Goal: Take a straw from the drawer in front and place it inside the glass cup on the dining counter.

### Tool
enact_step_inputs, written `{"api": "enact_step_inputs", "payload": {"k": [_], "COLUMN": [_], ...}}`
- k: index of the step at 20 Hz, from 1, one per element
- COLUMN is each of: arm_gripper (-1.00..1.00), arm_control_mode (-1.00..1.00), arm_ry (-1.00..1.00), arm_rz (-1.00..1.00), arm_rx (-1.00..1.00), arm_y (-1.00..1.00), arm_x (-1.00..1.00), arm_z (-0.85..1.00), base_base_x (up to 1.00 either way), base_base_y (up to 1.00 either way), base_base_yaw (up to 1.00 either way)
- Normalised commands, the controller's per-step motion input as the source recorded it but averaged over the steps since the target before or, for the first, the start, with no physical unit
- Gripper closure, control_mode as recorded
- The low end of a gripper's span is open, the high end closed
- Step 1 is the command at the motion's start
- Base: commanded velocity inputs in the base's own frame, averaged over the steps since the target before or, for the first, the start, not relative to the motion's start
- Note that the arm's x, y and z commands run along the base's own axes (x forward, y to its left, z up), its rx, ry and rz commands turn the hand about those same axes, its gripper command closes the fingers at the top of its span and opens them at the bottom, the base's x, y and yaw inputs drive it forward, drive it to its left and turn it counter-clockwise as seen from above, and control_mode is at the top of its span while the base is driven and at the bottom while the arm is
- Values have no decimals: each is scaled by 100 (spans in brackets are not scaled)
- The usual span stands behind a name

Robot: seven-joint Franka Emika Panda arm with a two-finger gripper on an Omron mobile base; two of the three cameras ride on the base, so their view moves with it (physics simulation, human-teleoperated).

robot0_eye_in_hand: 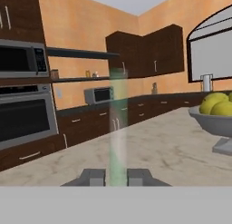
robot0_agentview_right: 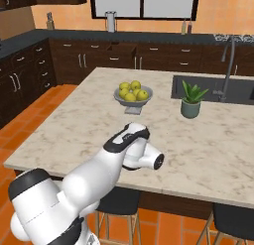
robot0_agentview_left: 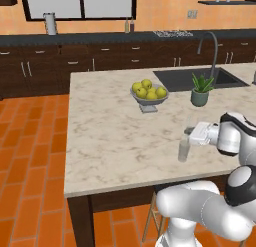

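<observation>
Orange-walled kitchen with an orange tiled floor; a long black counter [robot0_agentview_left: 75, 39] over dark cabinets runs along the far wall. At centre stands the dining counter [robot0_agentview_left: 110, 136], a beige veined marble top on dark legs.

Left base view: a grey fruit bowl [robot0_agentview_left: 148, 93] of yellow-green fruit sits near the middle of the top. A potted plant [robot0_agentview_left: 200, 97] stands at 3 o'clock from the bowl. The sink [robot0_agentview_left: 190, 78] lies at 2 to 3 o'clock from the bowl, with the arched tap [robot0_agentview_left: 212, 46] at its near edge. The glass cup [robot0_agentview_left: 184, 151] stands upright on the marble at 5 o'clock from the bowl, near the front edge. The gripper [robot0_agentview_left: 191, 136] sits level with the cup's rim, at 2 o'clock from the cup, the white hand reaching in from 3 o'clock.

Hand view: the straw [robot0_eye_in_hand: 118, 128] appears as a pale, translucent upright column rising toward 12 o'clock from between the two finger tips [robot0_eye_in_hand: 93, 177]. The jaws are closed on it, one tip at each side. The bowl lies at 3 o'clock from the straw; wall ovens and a microwave stand at 9 o'clock.

Whether the straw's lower end is inside the cup cannot be told.

Right base view: the arm's forearm and wrist cover the spot where the cup stands, at 6 o'clock from the bowl.
</observation>
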Motion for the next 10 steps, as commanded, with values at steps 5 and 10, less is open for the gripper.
{"api": "enact_step_inputs", "payload": {"k": [5, 10], "arm_gripper": [100, 100], "arm_control_mode": [-100, -100], "arm_ry": [0, 0], "arm_rz": [0, -1], "arm_rx": [0, 0], "arm_y": [0, 0], "arm_x": [0, -15], "arm_z": [-36, -11], "base_base_x": [0, 0], "base_base_y": [0, 0], "base_base_yaw": [0, 0]}}
